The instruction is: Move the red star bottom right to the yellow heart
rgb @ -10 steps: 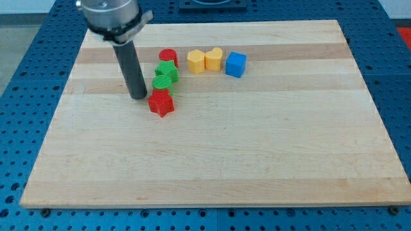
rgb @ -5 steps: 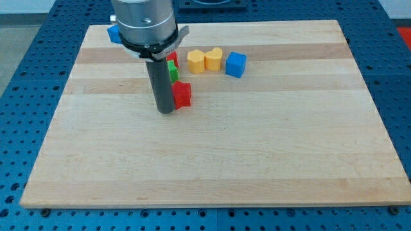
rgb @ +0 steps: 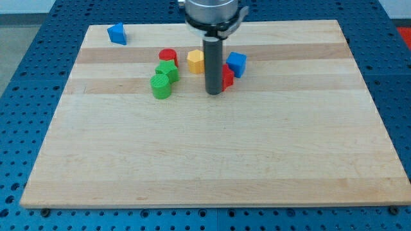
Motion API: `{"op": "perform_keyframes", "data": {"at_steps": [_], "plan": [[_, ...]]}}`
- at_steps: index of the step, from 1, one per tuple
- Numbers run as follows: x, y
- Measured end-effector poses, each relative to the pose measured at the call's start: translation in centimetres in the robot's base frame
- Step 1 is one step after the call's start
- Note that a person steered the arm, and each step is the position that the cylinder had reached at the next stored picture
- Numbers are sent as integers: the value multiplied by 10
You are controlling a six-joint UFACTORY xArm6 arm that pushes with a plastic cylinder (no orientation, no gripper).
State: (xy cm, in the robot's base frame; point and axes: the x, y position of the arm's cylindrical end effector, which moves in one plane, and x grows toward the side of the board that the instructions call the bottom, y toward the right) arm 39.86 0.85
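Wooden worktop (rgb: 212,160) is lying wide open toward its near edge. My tip (rgb: 214,93), a bare rod lacking jaws, is touching the red star (rgb: 227,77), beside the blue cube (rgb: 236,64), near the far edge.

Pale striped wood tabletop (rgb: 257,147) on a perforated blue base (rgb: 26,96). Blocks: red star (rgb: 227,77), red cylinder (rgb: 167,56), two green blocks (rgb: 167,70) (rgb: 160,86), yellow block (rgb: 196,61), blue cube (rgb: 236,63), blue block (rgb: 117,33). Dark grey rod, my tip (rgb: 214,93).
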Motion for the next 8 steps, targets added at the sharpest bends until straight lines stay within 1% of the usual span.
{"op": "perform_keyframes", "data": {"at_steps": [1, 3, 4, 5, 6, 7, 8], "plan": [[-8, 28], [-28, 34], [-28, 62], [-41, 94], [-70, 104], [-93, 99], [-107, 84]]}}
